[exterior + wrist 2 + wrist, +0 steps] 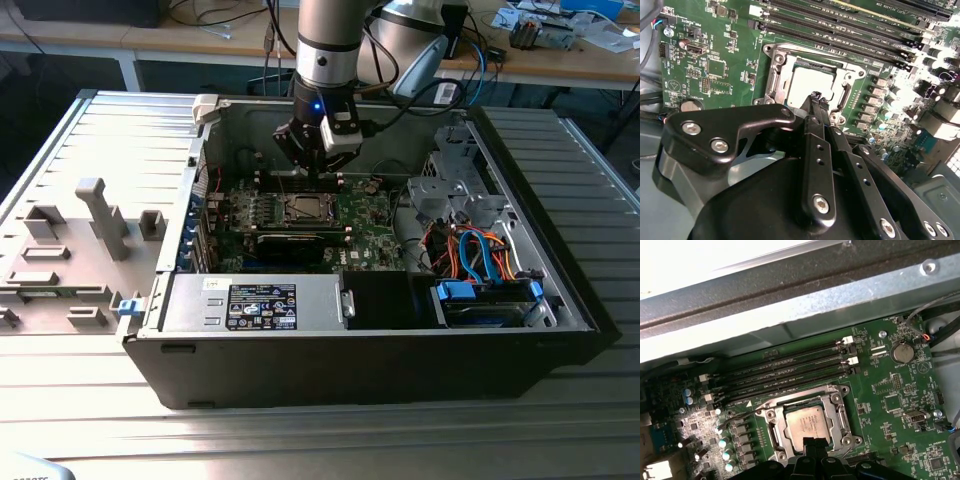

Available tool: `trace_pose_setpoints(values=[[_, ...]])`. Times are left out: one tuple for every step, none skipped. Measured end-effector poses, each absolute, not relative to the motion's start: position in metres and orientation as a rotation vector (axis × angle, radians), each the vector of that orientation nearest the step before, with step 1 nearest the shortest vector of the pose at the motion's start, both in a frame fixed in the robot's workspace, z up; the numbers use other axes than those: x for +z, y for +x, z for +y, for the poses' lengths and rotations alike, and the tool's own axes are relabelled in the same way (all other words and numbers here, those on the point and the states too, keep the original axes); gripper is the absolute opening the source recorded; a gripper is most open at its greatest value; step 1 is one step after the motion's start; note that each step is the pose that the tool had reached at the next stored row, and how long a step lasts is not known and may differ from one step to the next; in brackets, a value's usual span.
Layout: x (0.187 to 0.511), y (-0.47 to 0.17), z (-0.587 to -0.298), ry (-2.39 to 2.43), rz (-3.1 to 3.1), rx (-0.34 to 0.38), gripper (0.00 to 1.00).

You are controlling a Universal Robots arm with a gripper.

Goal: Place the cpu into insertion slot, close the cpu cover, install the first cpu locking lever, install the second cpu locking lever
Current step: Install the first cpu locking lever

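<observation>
1. Inside the case, mid green board [365,215]: the cpu [809,427] lies flat in the insertion slot [774,75], cover on it.
2. Your gripper [816,97] hangs right over the cpu's near edge, fingertips pinched together, carrying nothing.

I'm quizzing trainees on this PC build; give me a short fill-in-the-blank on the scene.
1. The cpu lies in the ___ on the green board.
2. The cover around it is ___ in colour.
3. The gripper hangs just above the ___.
Missing: slot; silver; cpu
</observation>
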State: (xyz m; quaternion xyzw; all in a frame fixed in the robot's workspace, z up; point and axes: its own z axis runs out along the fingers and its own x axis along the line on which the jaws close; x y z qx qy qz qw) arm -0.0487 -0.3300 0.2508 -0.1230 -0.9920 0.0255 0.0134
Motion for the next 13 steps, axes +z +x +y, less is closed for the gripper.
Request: trace_pose_setpoints(values=[[0.2508, -0.0487, -0.3300, -0.379, -3.091, 0.079, 0.11], [0.2508, -0.0487, -0.3300, -0.375, -3.091, 0.080, 0.11], [0.2508, -0.0487, -0.3300, -0.368, -3.092, 0.080, 0.11], [0.2508, -0.0487, -0.3300, -0.358, -3.094, 0.080, 0.11], [0.2508, -0.0487, -0.3300, -0.354, -3.094, 0.080, 0.11], [0.2508, -0.0487, -0.3300, -0.349, -3.095, 0.080, 0.11], [0.2507, -0.0487, -0.3299, -0.343, -3.096, 0.079, 0.11], [0.2507, -0.0487, -0.3299, -0.338, -3.096, 0.076, 0.11], [0.2508, -0.0487, -0.3299, -0.336, -3.096, 0.076, 0.11], [0.2508, -0.0487, -0.3300, -0.332, -3.097, 0.074, 0.11], [0.2508, -0.0487, -0.3300, -0.329, -3.097, 0.071, 0.11], [0.2508, -0.0487, -0.3300, -0.326, -3.097, 0.065, 0.11], [0.2508, -0.0486, -0.3300, -0.325, -3.097, 0.053, 0.11]])
